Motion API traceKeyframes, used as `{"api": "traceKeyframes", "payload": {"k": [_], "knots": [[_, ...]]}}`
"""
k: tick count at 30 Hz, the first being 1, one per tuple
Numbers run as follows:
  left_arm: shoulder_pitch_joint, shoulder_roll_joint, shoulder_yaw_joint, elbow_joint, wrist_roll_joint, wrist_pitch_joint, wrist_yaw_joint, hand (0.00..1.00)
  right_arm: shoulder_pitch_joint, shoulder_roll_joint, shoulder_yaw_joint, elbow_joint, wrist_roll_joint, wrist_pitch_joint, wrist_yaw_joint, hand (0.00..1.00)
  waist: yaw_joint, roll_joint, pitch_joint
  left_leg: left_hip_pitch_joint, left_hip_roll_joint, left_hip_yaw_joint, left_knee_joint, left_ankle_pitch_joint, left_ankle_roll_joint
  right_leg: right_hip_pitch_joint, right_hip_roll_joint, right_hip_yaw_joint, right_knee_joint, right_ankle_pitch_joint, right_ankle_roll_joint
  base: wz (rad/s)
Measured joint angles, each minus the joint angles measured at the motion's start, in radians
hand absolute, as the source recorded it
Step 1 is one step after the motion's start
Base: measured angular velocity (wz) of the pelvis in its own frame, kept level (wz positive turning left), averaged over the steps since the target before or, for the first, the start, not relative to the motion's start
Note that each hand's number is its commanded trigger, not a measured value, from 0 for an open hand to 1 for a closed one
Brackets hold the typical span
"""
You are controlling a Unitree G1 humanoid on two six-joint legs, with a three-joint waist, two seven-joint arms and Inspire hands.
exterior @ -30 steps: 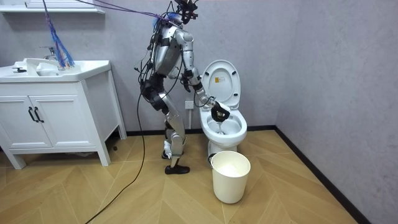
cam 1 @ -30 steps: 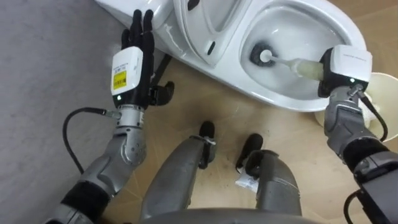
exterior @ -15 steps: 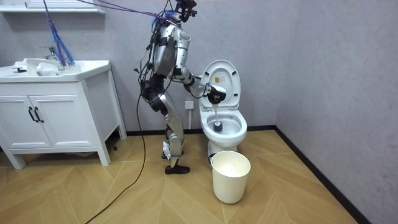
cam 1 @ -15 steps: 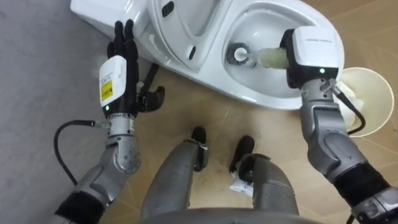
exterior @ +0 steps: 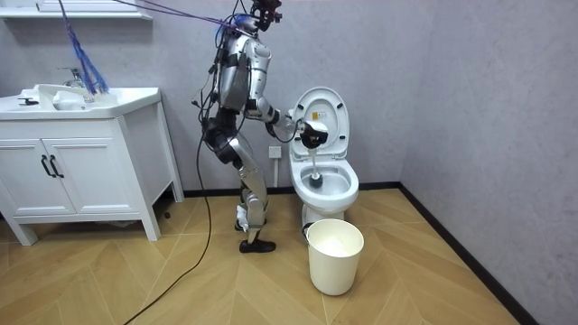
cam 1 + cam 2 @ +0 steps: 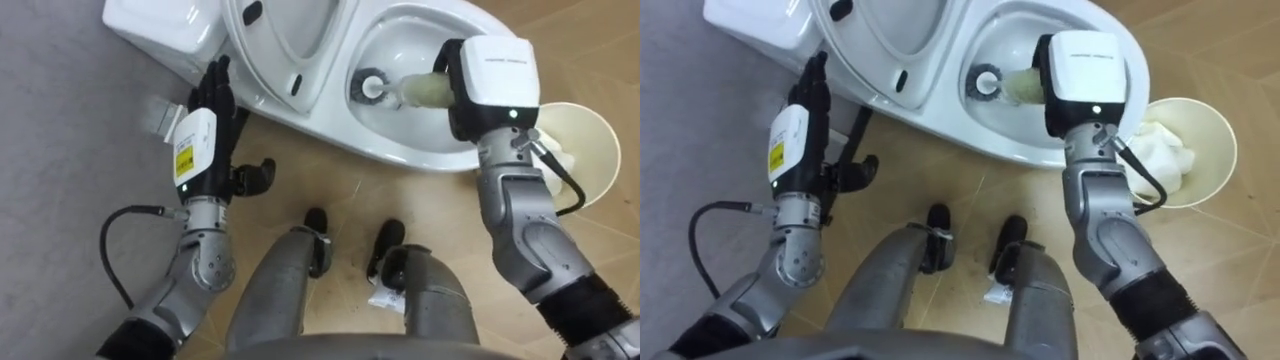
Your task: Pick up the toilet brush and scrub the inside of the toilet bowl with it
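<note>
The white toilet (image 6: 405,158) stands before me with its lid up (image 5: 322,116). My right hand (image 6: 490,85) is shut on the pale handle of the toilet brush (image 6: 425,92). The brush's dark head (image 6: 368,85) sits low in the bowl, towards its back end. In the room view the brush (image 5: 313,171) hangs down from that hand (image 5: 312,137) into the bowl. My left hand (image 6: 205,150) is open with straight fingers, held beside the toilet's left flank near the tank, holding nothing.
A cream bucket (image 6: 592,135) with white crumpled stuff inside stands on the wooden floor at my right, close to the bowl's front (image 5: 335,255). A white vanity cabinet (image 5: 81,153) is at the room view's left. Grey walls close in behind the toilet.
My right hand has risen and moved towards the back of the bowl, carrying the brush head from the bowl's middle to its rear. The left hand shifted slightly; the camera moved too.
</note>
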Motion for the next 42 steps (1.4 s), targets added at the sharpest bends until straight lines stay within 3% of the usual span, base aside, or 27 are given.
{"api": "traceKeyframes", "payload": {"k": [3,7,9,13,18,24,37,42], "knots": [[-0.012,0.013,0.007,0.031,0.001,0.002,-0.036,0.00,-0.094,-0.003,-0.006,0.211,0.167,-0.071,-0.066,1.00,-0.018,-0.028,0.0182,-0.007,-0.010,-0.004,0.013,0.004,0.002,-0.011,-0.018,-0.008,0.033,-0.021,0.001,0.16],[-0.035,0.026,0.007,0.064,0.003,0.008,-0.076,0.00,-0.186,-0.017,-0.016,0.470,0.366,-0.141,-0.120,1.00,-0.018,-0.048,0.0251,-0.044,-0.012,-0.007,0.043,0.008,0.008,-0.036,-0.027,-0.025,0.049,-0.027,0.002,0.23],[-0.044,0.037,0.010,0.064,0.000,0.024,-0.098,0.00,-0.247,-0.025,-0.036,0.595,0.451,-0.168,-0.134,1.00,-0.016,-0.059,0.0312,-0.072,-0.021,-0.004,0.057,0.011,0.014,-0.063,-0.048,-0.033,0.076,-0.034,0.006,0.17],[-0.065,0.038,0.010,0.064,-0.004,0.030,-0.130,0.00,-0.307,-0.029,-0.060,0.714,0.589,-0.203,-0.164,1.00,-0.010,-0.060,0.0316,-0.096,-0.032,-0.002,0.073,0.009,0.029,-0.082,-0.063,-0.034,0.096,-0.045,0.020,0.16],[-0.095,0.036,0.011,0.063,-0.017,0.058,-0.172,0.00,-0.332,-0.034,-0.062,0.800,0.755,-0.212,-0.193,1.00,0.009,-0.060,0.0316,-0.094,-0.040,0.009,0.063,0.005,0.047,-0.080,-0.079,-0.034,0.101,-0.046,0.035,0.02],[-0.110,0.028,0.034,0.061,-0.012,0.062,-0.225,0.00,-0.332,-0.035,-0.115,0.820,0.905,-0.212,-0.197,1.00,0.011,-0.060,0.0316,-0.090,-0.048,0.025,0.064,-0.005,0.064,-0.085,-0.097,-0.025,0.112,-0.046,0.043,-0.05],[-0.114,0.020,0.082,0.073,-0.015,0.056,-0.225,0.00,-0.309,-0.035,-0.142,0.840,0.939,-0.245,-0.218,1.00,0.005,-0.059,0.0316,-0.059,-0.051,0.031,0.047,-0.013,0.076,-0.054,-0.091,-0.015,0.078,-0.038,0.063,-0.02],[-0.056,0.020,0.087,0.100,-0.016,0.061,-0.235,0.00,-0.237,-0.022,-0.184,0.811,0.945,-0.261,-0.231,1.00,-0.007,-0.057,0.0314,0.065,-0.052,0.038,-0.017,-0.015,0.079,0.066,-0.085,-0.015,0.015,-0.037,0.075,-0.02]]}}
